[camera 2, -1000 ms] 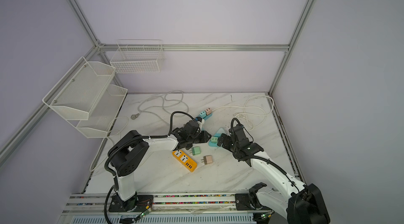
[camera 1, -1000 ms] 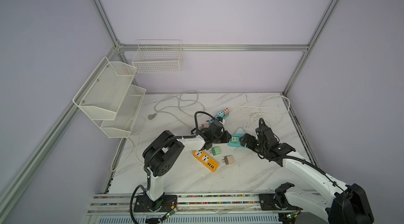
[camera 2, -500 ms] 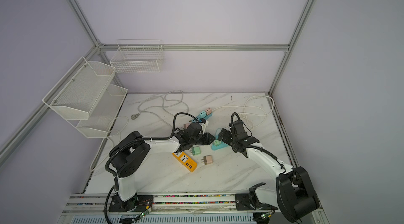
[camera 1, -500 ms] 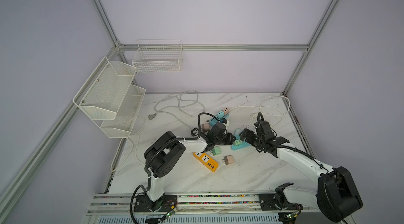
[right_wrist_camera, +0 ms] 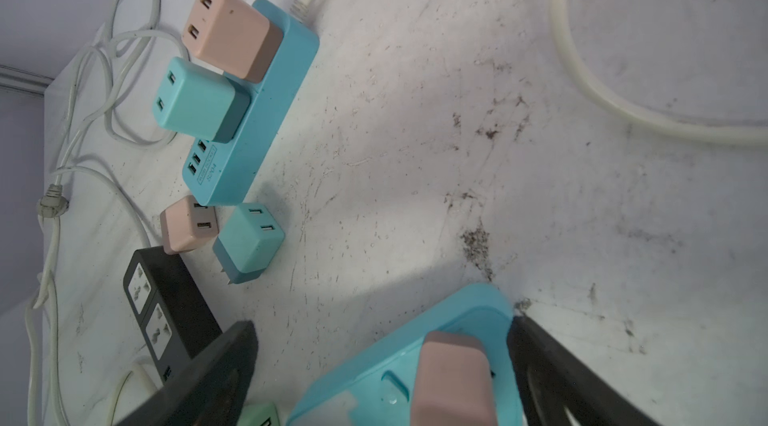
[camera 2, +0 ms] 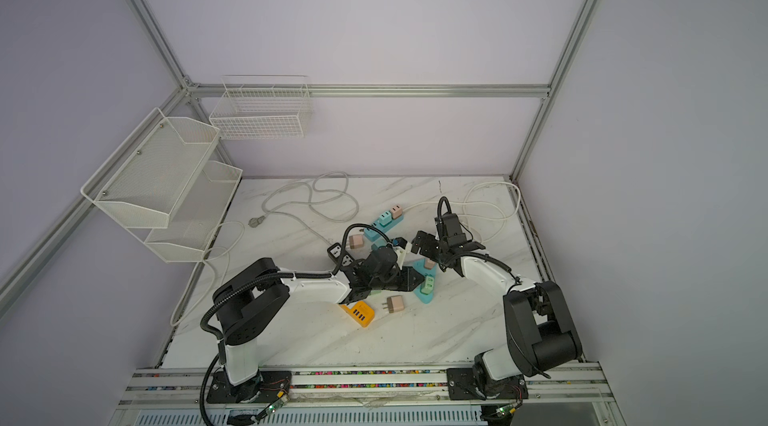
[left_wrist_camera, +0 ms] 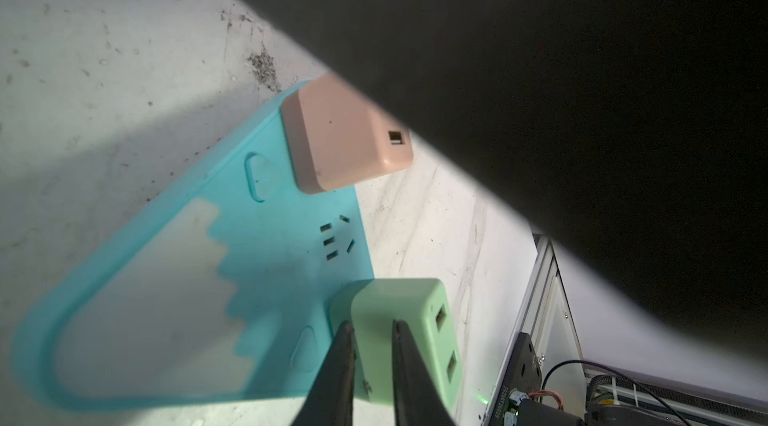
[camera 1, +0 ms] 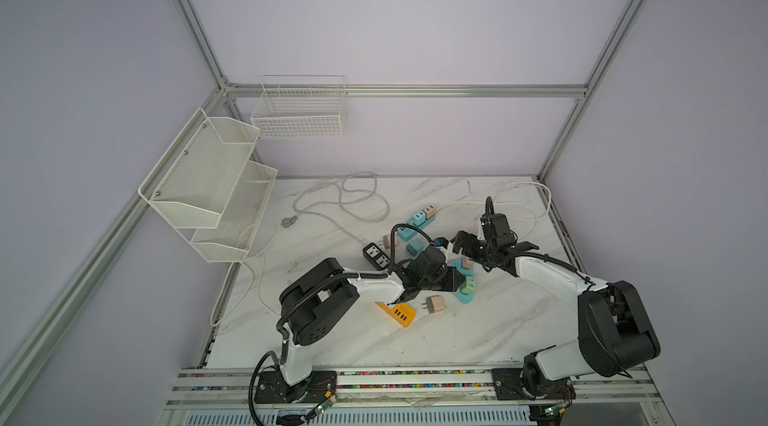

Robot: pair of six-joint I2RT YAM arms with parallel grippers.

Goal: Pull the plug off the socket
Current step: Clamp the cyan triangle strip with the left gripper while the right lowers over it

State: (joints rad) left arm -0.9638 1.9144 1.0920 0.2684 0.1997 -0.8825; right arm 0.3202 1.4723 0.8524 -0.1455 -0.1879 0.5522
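Left gripper (left_wrist_camera: 371, 326): jaws nearly shut in front of the green plug (left_wrist_camera: 415, 303). The plug is still seated at one end of the teal socket strip (left_wrist_camera: 270, 245), which lies on the worktop (left_wrist_camera: 83, 49). Right gripper (right_wrist_camera: 380, 326): jaws spread wide and gripping nothing, straddling the pink plug (right_wrist_camera: 453, 374) at the strip's other end. My read: the grasp is not made and the pull is not yet done. The strip probably wants bracing first.

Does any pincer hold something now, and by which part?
The left pincer is nearly shut at the pale green boxy plastic plug, holding nothing. The right pincer stands open, holding nothing.
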